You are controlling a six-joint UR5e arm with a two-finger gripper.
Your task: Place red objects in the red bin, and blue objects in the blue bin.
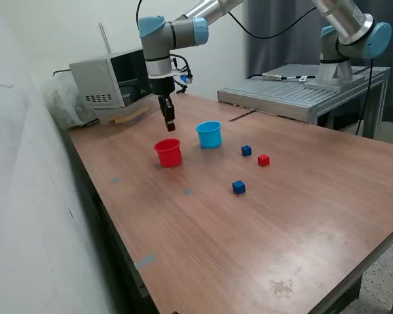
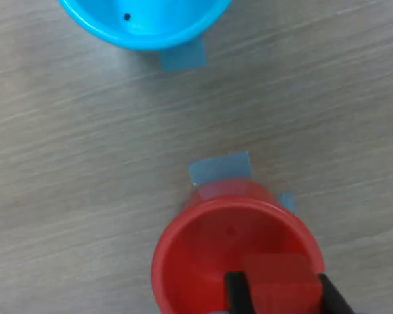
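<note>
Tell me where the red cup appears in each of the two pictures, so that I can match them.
Exterior view: the red cup stands on the wooden table, just below the gripper, to the exterior view's left of the light-blue cup.
Wrist view: the red cup fills the lower middle of the picture, with the fingertips over its opening.
Shared landmark: the light-blue cup, cut by the picture's edge in the wrist view.

Behind me a grey microwave (image 1: pixel 111 80) sits on my wooden table (image 1: pixel 301 216), with a metal rack (image 1: pixel 295 95) beyond.
</note>
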